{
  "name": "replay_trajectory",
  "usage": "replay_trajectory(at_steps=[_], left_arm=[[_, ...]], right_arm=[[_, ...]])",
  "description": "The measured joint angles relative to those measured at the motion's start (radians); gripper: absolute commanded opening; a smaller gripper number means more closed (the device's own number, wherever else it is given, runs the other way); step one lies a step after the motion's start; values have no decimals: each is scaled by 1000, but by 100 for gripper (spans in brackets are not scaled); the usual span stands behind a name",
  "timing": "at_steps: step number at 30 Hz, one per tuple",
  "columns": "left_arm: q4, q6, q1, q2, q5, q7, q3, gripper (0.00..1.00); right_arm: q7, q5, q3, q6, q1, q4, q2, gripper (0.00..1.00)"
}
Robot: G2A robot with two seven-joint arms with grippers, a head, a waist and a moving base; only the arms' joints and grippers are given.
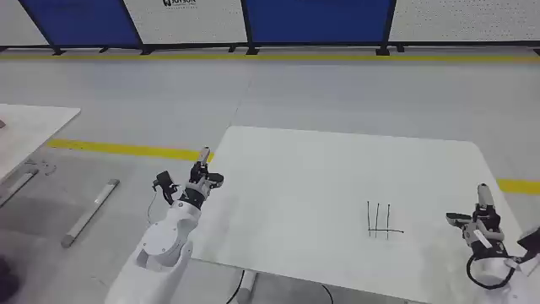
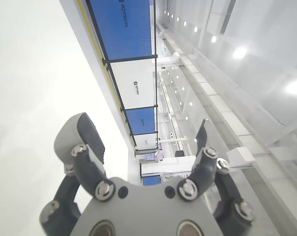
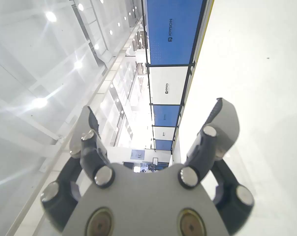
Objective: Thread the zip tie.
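Zip ties (image 1: 379, 219) lie flat on the surface (image 1: 287, 177), in its right half and around mid-depth, a little toward the near edge, well in from the right edge. Three thin dark strips run side by side, their long axes going from near edge to far edge. A fourth lies across their near ends, running left to right and sticking out a little toward the right edge. Which end of any strip carries the head is too small to tell.

Nearer of the two, the right gripper (image 1: 478, 209) sits at the near right corner, near the ties. The left gripper (image 1: 201, 173) sits at the left edge, well apart from them, with most of the surface between. Jaws on both are spread wide and hold nothing, as each wrist view shows. Both grippers point toward the far edge and out into the room rather than down at the surface.

Threading looks not yet begun: no tie is lifted or looped. From the right jaws the ties lie toward the left edge, so that arm seems the one to fetch first, swinging inward and tipping down. The crossing strip points its free end at that arm, which may make it the easier pick. For the three parallel ones the jaws would want to close across the width, left to right.
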Motion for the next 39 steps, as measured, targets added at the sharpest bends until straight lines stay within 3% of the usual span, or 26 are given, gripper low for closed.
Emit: replay_trajectory(at_steps=[1, 2, 3, 4, 5, 6, 7, 8, 9, 10, 11, 14, 18, 25, 28, 39], left_arm=[[0, 0, 0, 0, 0, 0, 0, 78], [0, 0, 0, 0, 0, 0, 0, 100], [0, 0, 0, 0, 0, 0, 0, 100], [0, 0, 0, 0, 0, 0, 0, 100], [0, 0, 0, 0, 0, 0, 0, 100], [0, 0, 0, 0, 0, 0, 0, 100], [0, 0, 0, 0, 0, 0, 0, 100], [0, 0, 0, 0, 0, 0, 0, 100], [0, 0, 0, 0, 0, 0, 0, 78], [0, 0, 0, 0, 0, 0, 0, 100], [0, 0, 0, 0, 0, 0, 0, 100], [0, 0, 0, 0, 0, 0, 0, 100], [0, 0, 0, 0, 0, 0, 0, 100], [0, 0, 0, 0, 0, 0, 0, 100], [0, 0, 0, 0, 0, 0, 0, 100], [0, 0, 0, 0, 0, 0, 0, 100]], right_arm=[[0, 0, 0, 0, 0, 0, 0, 78], [0, 0, 0, 0, 0, 0, 0, 78], [0, 0, 0, 0, 0, 0, 0, 100], [0, 0, 0, 0, 0, 0, 0, 100], [0, 0, 0, 0, 0, 0, 0, 78], [0, 0, 0, 0, 0, 0, 0, 100], [0, 0, 0, 0, 0, 0, 0, 78], [0, 0, 0, 0, 0, 0, 0, 78], [0, 0, 0, 0, 0, 0, 0, 100], [0, 0, 0, 0, 0, 0, 0, 78], [0, 0, 0, 0, 0, 0, 0, 100], [17, 17, 1, 16, 13, 0, 2, 100], [276, 169, 114, 166, 65, 46, 24, 100], [692, 47, 169, 326, 132, 100, 65, 100], [761, 3, 178, 296, 169, 135, 73, 100], [753, 18, 179, 287, 169, 135, 72, 100]])
